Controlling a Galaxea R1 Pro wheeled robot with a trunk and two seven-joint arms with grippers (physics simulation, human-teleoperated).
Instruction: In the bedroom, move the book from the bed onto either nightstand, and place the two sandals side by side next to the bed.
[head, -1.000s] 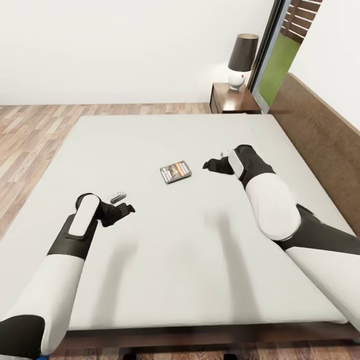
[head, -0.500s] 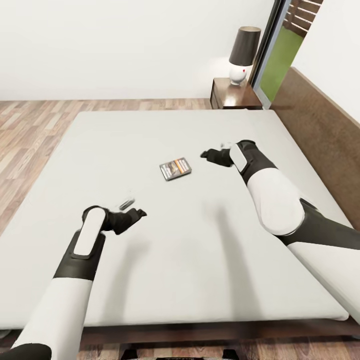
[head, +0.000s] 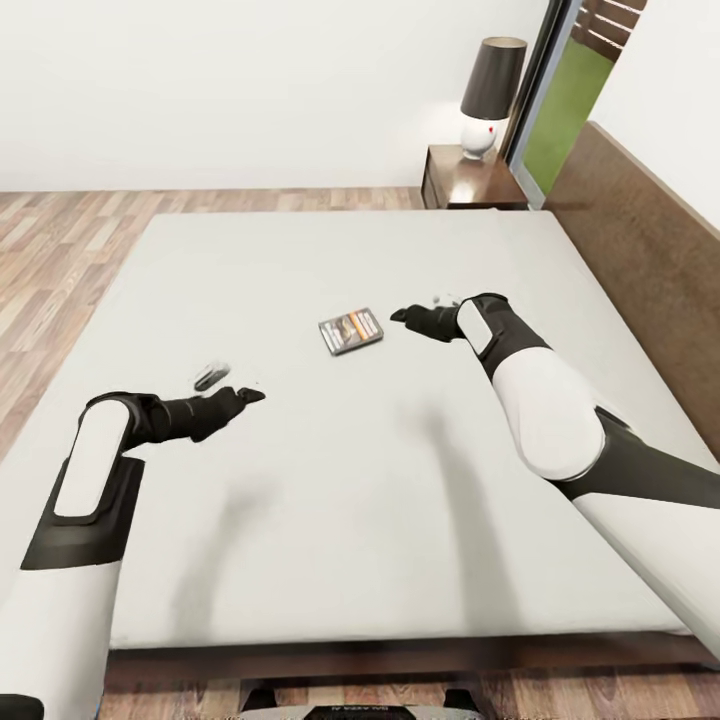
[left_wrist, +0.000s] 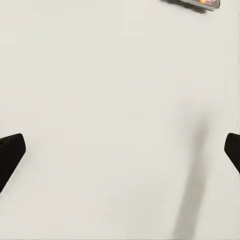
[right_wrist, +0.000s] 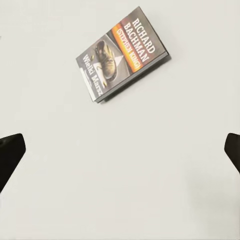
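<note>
White walls and a wood-plank floor (head: 50, 250) frame the head view, and the pale mattress of the bed (head: 330, 480) takes most of it. The book (head: 351, 331) lies flat near the mattress centre. The right gripper (head: 402, 314) hangs just beside it at its 3 o'clock, apart from it. The left gripper (head: 250, 396) hovers well apart, at the book's 8 o'clock. A nightstand (head: 470, 180) carrying a lamp (head: 490, 95) stands at 1 o'clock, beside the headboard (head: 650, 260).

In the left wrist view, both dark fingertips (left_wrist: 11, 152) sit at opposite edges over bare mattress, so that claw is spread wide and empty.

In the right wrist view, the fingertips (right_wrist: 11, 150) are equally far apart, holding nothing, with the book (right_wrist: 122, 52) at 12 o'clock ahead of them, cover up.

The book looks thin and flat on soft bedding, so the fingers could probably slide over it or push it away without catching an edge.
</note>
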